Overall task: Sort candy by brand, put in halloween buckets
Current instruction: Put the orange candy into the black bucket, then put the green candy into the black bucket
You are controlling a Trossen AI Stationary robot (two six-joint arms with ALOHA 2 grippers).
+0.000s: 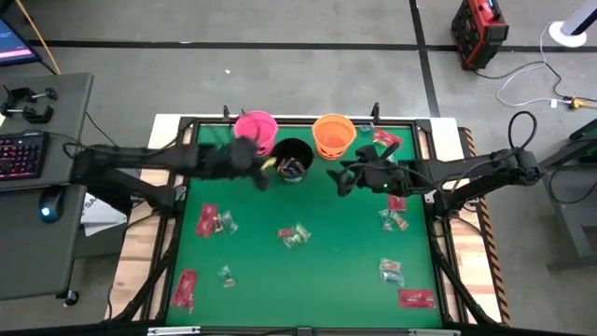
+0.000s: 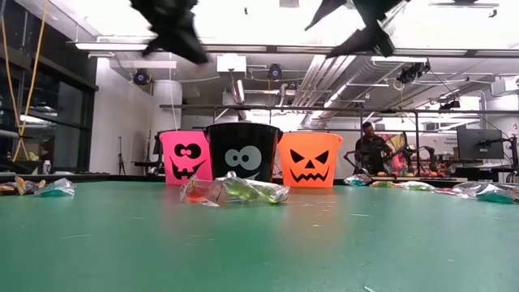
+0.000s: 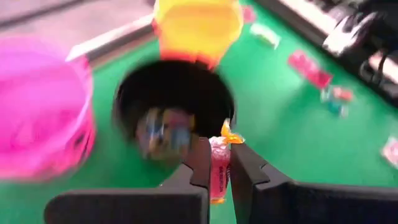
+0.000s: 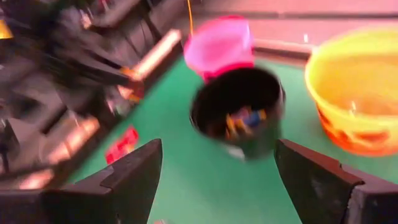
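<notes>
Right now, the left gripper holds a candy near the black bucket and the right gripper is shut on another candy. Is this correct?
Not quite. The left gripper does pinch a candy near the black bucket, but the right gripper is open and empty, as the right wrist view shows.

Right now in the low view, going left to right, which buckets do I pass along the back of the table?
Pink bucket → black bucket → orange bucket, standing side by side in one row behind the clear-wrapped candy lying mid-table.
</notes>
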